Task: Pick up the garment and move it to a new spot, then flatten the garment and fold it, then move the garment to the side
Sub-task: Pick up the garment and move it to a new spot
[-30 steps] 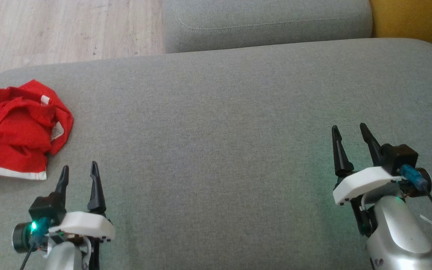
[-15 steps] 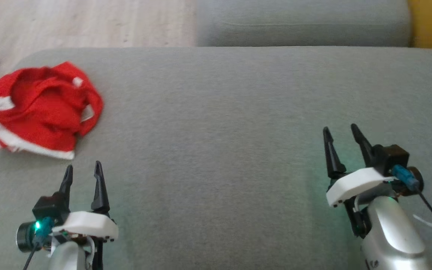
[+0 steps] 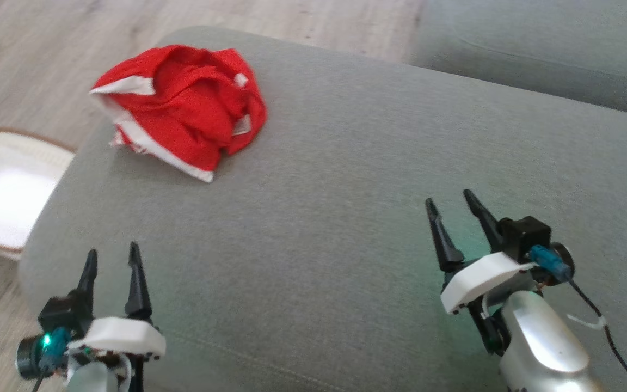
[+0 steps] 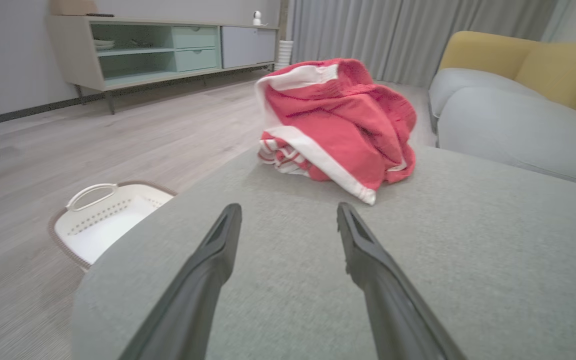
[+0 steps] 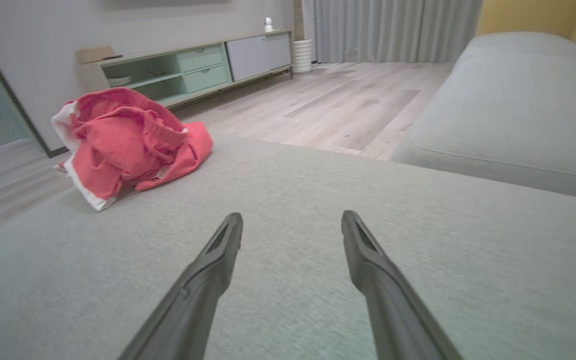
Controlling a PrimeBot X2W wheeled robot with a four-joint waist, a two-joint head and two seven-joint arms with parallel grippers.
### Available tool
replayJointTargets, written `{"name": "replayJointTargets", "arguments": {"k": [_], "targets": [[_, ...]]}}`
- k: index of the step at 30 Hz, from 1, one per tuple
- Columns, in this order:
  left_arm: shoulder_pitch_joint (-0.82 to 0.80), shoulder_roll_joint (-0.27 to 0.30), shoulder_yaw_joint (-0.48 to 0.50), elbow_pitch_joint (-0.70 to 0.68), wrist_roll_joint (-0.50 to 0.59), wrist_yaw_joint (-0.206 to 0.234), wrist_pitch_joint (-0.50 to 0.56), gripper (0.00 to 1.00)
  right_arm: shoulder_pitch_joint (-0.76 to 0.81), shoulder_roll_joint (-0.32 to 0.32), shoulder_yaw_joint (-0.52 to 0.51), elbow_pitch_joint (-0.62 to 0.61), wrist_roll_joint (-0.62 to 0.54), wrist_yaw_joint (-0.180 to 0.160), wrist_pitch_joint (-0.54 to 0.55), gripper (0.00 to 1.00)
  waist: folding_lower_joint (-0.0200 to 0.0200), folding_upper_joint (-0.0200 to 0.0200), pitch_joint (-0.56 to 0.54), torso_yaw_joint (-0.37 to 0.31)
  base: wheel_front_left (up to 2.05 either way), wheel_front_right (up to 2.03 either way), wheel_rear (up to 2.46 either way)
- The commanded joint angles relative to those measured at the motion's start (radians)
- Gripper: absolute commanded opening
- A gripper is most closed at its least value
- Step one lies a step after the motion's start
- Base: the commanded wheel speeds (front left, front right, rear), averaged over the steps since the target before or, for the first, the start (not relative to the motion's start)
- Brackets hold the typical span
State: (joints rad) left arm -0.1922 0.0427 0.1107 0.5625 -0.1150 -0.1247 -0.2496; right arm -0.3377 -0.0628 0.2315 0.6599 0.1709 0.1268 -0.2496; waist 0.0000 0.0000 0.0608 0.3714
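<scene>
Garment (image 3: pixel 183 109) — shorts, perhaps — ahead of left gripper (image 3: pixel 112 249); it and right gripper (image 3: pixel 448 197) gape empty.

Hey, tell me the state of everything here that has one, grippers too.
Garment: crumpled in a heap on the cushion, not held.
Left gripper: open, empty.
Right gripper: open, empty.
Basket: upright on the floor beside the cushion, looks empty.

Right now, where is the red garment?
In the head view the red garment lies at the upper left, near the far left corner of the grey cushion, ahead of the left gripper.
</scene>
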Motion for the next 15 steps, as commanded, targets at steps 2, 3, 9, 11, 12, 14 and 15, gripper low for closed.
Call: {"name": "replayJointTargets", "arguments": {"k": [2, 3, 9, 11, 12, 14, 15], "targets": [[-0.002, 0.009, 0.051, -0.039, -0.008, -0.002, -0.012, 1.0, -0.043, 0.012, 0.053, -0.024, 0.02, 0.004, -0.012, 1.0, 0.0, 0.0, 0.009, 0.066, 0.0, 0.0, 0.0], [0.001, 0.009, 0.056, -0.042, -0.007, -0.002, -0.012, 1.0, -0.045, 0.012, 0.061, -0.022, 0.024, 0.004, -0.012, 1.0, 0.0, 0.0, 0.011, 0.074, 0.0, 0.0, 0.0], [0.004, 0.012, 0.065, -0.055, 0.001, -0.003, -0.012, 1.0, -0.051, 0.012, 0.084, -0.016, 0.035, 0.004, -0.012, 1.0, 0.0, 0.0, 0.017, 0.092, 0.0, 0.0, 0.0], [-0.006, 0.014, 0.06, -0.064, 0.003, -0.004, -0.012, 1.0, -0.054, 0.012, 0.09, -0.015, 0.035, 0.004, -0.012, 1.0, 0.0, 0.0, 0.024, 0.092, 0.0, 0.0, 0.0], [-0.015, 0.016, 0.052, -0.071, 0.004, -0.004, -0.012, 1.0, -0.056, 0.012, 0.092, -0.014, 0.035, 0.004, -0.012, 1.0, 0.0, 0.0, 0.029, 0.09, 0.0, 0.0, 0.0], [-0.044, 0.028, 0.03, -0.08, 0.006, -0.005, -0.012, 1.0, -0.063, 0.012, 0.096, -0.014, 0.032, 0.004, -0.012, 1.0, 0.0, 0.0, 0.044, 0.084, 0.0, 0.0, 0.0], [-0.066, 0.039, 0.017, -0.085, 0.002, -0.005, -0.012, 1.0, -0.068, 0.012, 0.099, -0.013, 0.03, 0.004, -0.012, 1.0, 0.0, 0.0, 0.053, 0.079, 0.0, 0.0, 0.0]]}}
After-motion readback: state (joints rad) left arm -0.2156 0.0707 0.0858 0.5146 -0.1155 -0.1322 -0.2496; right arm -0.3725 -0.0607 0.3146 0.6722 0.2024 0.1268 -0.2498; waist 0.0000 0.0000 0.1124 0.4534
